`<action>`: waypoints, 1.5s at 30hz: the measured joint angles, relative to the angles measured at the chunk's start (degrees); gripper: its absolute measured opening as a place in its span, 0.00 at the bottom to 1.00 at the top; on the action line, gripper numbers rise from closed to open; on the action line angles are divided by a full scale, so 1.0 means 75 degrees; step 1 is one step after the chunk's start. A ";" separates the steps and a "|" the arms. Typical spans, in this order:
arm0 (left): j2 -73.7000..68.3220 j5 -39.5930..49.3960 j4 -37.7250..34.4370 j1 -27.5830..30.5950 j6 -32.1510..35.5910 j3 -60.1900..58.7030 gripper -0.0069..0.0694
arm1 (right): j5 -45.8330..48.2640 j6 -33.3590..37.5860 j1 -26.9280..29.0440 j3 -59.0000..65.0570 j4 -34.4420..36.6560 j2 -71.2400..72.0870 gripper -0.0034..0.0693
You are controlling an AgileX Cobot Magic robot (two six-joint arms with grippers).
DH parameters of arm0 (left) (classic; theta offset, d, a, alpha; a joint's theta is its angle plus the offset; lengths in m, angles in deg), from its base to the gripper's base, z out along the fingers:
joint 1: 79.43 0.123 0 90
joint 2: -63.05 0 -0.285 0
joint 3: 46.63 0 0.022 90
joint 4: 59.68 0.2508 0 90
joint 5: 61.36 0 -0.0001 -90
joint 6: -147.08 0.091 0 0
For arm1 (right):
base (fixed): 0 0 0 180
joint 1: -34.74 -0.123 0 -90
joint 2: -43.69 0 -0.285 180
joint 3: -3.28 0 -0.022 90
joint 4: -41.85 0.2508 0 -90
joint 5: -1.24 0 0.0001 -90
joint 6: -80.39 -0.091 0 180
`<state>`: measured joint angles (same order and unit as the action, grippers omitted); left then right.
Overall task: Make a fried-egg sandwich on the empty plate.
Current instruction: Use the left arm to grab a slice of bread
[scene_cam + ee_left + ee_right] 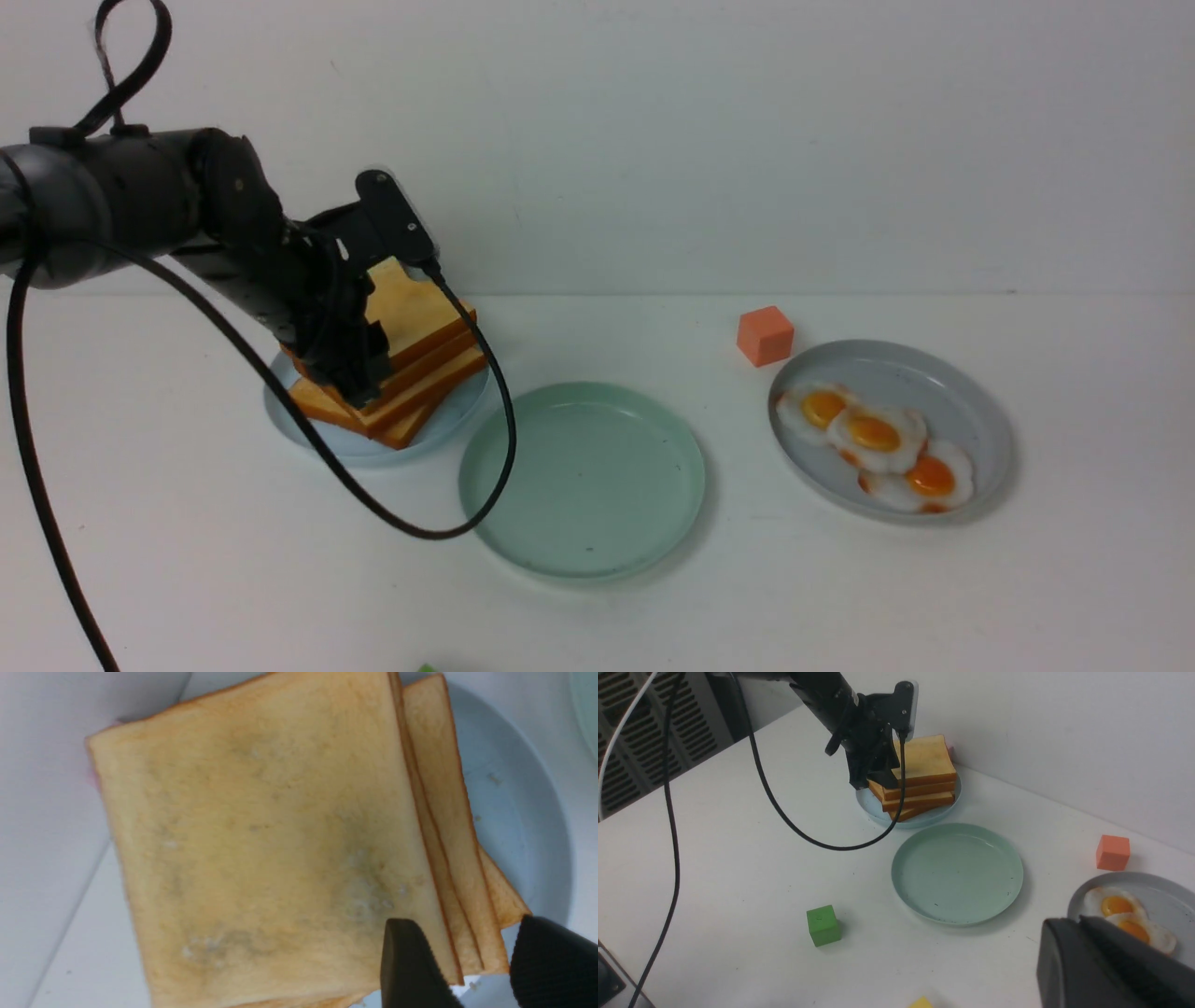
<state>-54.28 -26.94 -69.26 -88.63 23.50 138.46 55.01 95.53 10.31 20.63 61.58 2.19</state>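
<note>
Four toast slices [425, 313] in a loose, fanned stack on the pale blue plate [462, 411], at the left rear of the white table [840, 597], close under the back wall. Left gripper [359, 387] down at the near left corner of that stack, with a black cable [434, 537] looping from it out over the mint-green plate's edge. In the left wrist view, fingers [411, 970] plainly apart: one over a corner of the top slice, the other beyond the stack's edge above bare blue plate, the stepped edges of the lower slices in the gap between. No slice clamped; contact with the top slice impossible to judge. Mint-green plate [583, 481] at the table's middle, just beside the blue plate, bare but for a few dark specks. No sandwich assembled yet: all toast on the blue plate, and three fried eggs [876, 432] in an overlapping row on the grey plate [971, 392], well apart at the right. Orange cube [765, 335] just behind the grey plate's far left rim. Right gripper [1080, 933] visible only in its own wrist view, over the table's near right, fingers pressed together with nothing between them. Green cube [823, 925] alone toward the table's front edge, in front of the mint-green plate.
</note>
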 joint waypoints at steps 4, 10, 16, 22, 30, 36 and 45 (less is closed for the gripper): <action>0.0057 -0.0217 -0.0023 0.0000 -0.0036 0.0000 0.51 | -0.0057 0.0000 0.0000 0.0000 0.0000 0.0000 0.13; -0.0251 -0.0577 -0.0031 0.0000 -0.0042 -0.0007 0.51 | -0.0057 0.0000 0.0000 0.0000 0.0000 0.0000 0.14; -0.0665 -0.1061 -0.0034 0.0000 -0.0517 0.0001 0.51 | -0.0057 0.0000 0.0000 0.0000 0.0000 0.0000 0.15; -0.0710 -0.1077 0.0212 0.0000 -0.0849 0.0007 0.51 | -0.0057 0.0000 0.0000 0.0000 0.0000 0.0000 0.16; -0.0728 -0.1068 0.0641 -0.0062 -0.1326 0.0016 0.34 | -0.0057 0.0000 0.0000 0.0000 0.0007 0.0000 0.16; -0.0693 -0.0968 0.0658 -0.0062 -0.1350 0.0024 0.34 | -0.0057 0.0000 0.0000 0.0000 0.0014 0.0000 0.17; -0.0128 -0.0487 0.0704 -0.0055 -0.1359 -0.0015 0.26 | -0.0057 0.0000 0.0000 0.0000 0.0029 0.0000 0.17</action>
<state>-55.24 -30.59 -63.98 -89.05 13.31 138.35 54.58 95.53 10.31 20.63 61.80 2.19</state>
